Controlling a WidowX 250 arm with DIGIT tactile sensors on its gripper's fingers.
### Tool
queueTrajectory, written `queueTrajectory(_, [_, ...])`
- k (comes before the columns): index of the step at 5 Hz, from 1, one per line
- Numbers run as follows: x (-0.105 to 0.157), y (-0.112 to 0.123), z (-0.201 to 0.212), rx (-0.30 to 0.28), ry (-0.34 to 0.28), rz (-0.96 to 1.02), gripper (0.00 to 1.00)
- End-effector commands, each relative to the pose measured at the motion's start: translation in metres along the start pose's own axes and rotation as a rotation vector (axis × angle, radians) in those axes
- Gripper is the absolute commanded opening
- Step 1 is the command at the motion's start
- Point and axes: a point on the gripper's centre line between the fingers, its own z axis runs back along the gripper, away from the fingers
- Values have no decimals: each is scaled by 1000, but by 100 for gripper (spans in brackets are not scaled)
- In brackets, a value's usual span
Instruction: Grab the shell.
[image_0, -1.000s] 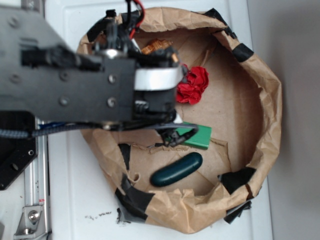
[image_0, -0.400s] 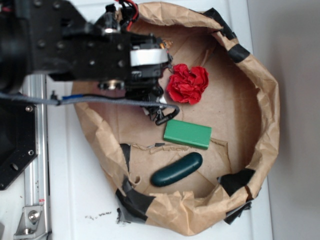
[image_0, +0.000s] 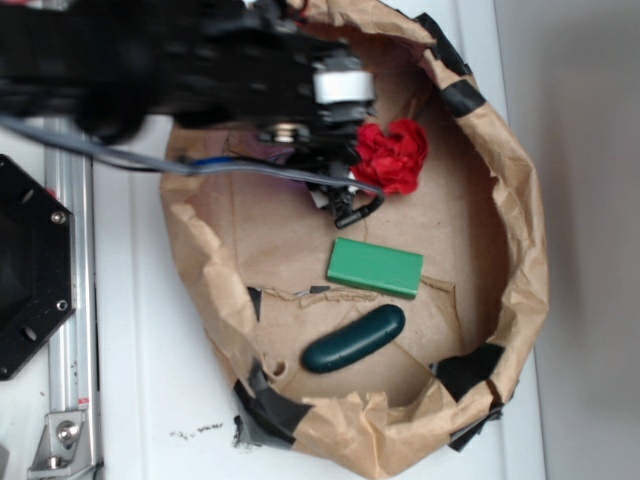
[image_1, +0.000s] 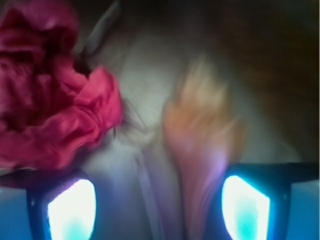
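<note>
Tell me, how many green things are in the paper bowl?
2. The green block lies mid-bowl; the dark green oval piece lies just below it in the exterior view. The arm may hide others.

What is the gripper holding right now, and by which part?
Nothing. In the wrist view the gripper is open, fingers apart, with the blurred shell lying between them near the right one, not clamped. The red paper ball lies left.
</note>
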Motion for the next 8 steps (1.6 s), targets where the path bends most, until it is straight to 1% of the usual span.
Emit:
queueTrajectory(1, [-1,15,4,67,-12,-258,100])
queueTrajectory(2, [-5,29,-3,92,6,-351,100])
queueTrajectory(3, [-6,28,-1,77,20,-318,0])
queueTrajectory(4, [-7,26,-1,36,25,-325,0])
queueTrajectory(5, [-6,25,3,-36,23,-330,0])
queueTrajectory(7, [-2,22,20,-70,-10,-322,0])
queueTrajectory(8, [5,24,38,-134,-70,-304,100])
